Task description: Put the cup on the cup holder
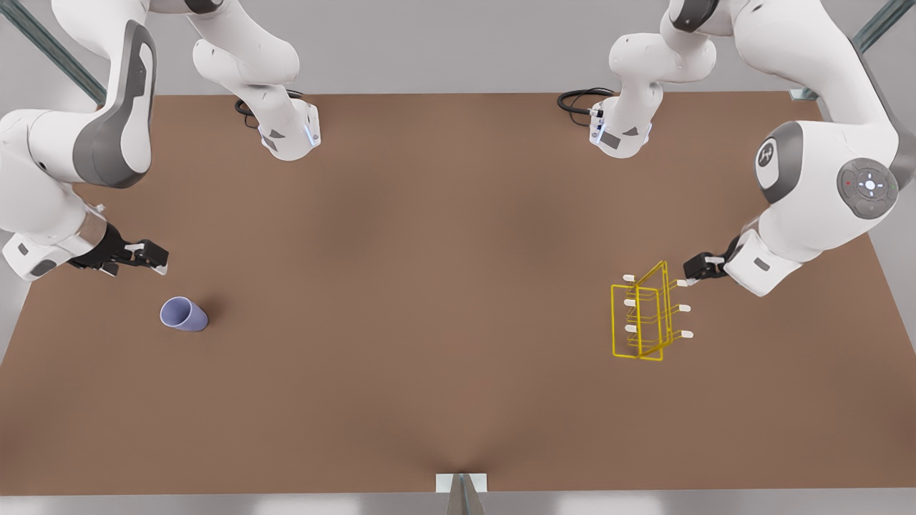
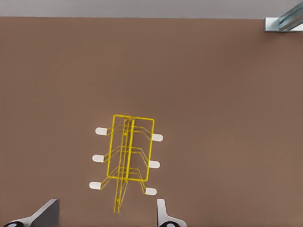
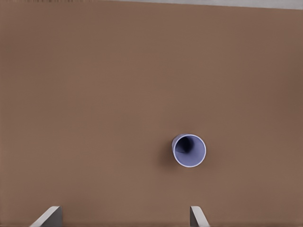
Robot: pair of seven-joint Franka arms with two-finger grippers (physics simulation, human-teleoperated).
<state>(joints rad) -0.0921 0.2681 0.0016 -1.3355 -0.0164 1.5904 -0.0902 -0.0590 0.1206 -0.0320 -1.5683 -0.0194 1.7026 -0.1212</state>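
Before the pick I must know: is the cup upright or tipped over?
Upright. The cup stands on the table, its round mouth open upward, and it looks empty.

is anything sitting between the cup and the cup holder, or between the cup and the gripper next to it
Nothing visible. The cup stands alone at the front view's left, bare table between it and the cup holder. The right gripper, open, hangs near the cup with open air between. The left gripper, open, waits by the holder.

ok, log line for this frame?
lavender-blue tapered cup: on table, free | yellow wire cup holder: empty | left gripper: open, above holder | right gripper: open, above cup
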